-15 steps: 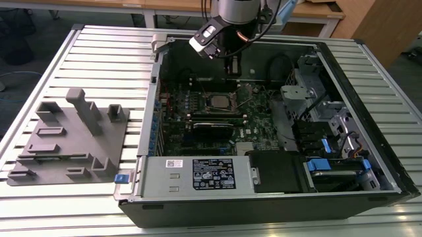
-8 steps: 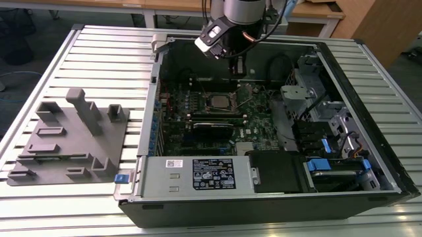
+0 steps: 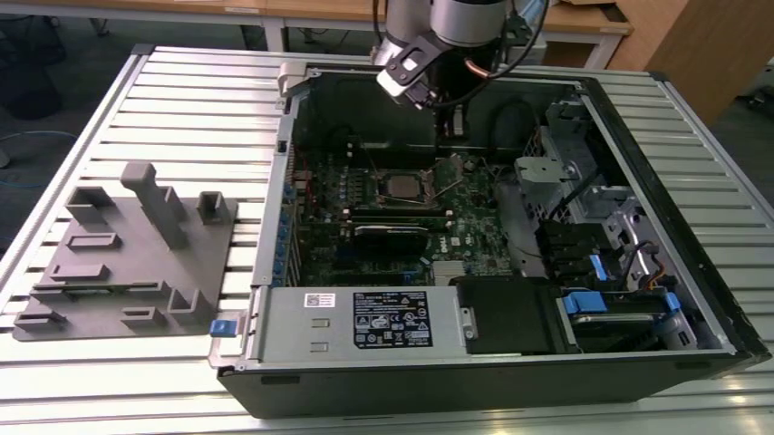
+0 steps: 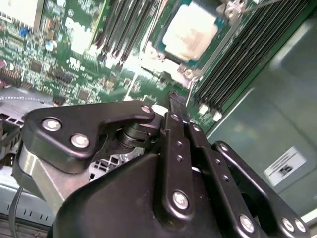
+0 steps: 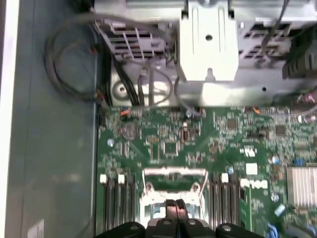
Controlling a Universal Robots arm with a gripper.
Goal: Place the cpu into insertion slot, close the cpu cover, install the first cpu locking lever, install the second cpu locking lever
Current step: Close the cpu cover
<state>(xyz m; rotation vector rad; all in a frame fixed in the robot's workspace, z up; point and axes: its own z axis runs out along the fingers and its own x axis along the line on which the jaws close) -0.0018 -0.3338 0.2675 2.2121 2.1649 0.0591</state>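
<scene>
The small flat square cpu [image 4: 194,30] with its silvery-grey metal top lies bedded in the square dark insertion slot [image 4: 168,53] on the green circuit board [image 3: 324,258], inside the open black computer case [image 3: 484,391] that rests on the slatted metal worktop [image 3: 181,100]. The black jointed pincer [image 4: 174,99] hangs above the board with its fingers clenched together, and I can see nothing between them. In the exterior view the pincer [image 3: 450,122] sits toward the case's far wall, and the cpu [image 3: 400,186] lies from it nearer the camera and toward the exterior view's left, close by but clearly apart. Being square, the chip has no long axis to line up with. In the first wrist view the fingertips of the pincer [image 5: 176,204] hover over the socket, just beside the thin silvery frame of the cpu cover [image 5: 173,172]; whether that frame lies flat or stands raised I cannot tell, nor can I count the locking levers. By count: one arm [image 3: 466,18], one pincer, one cpu, one slot, one cover, and one grey moulded holder [image 3: 121,254] well apart on the worktop
</scene>
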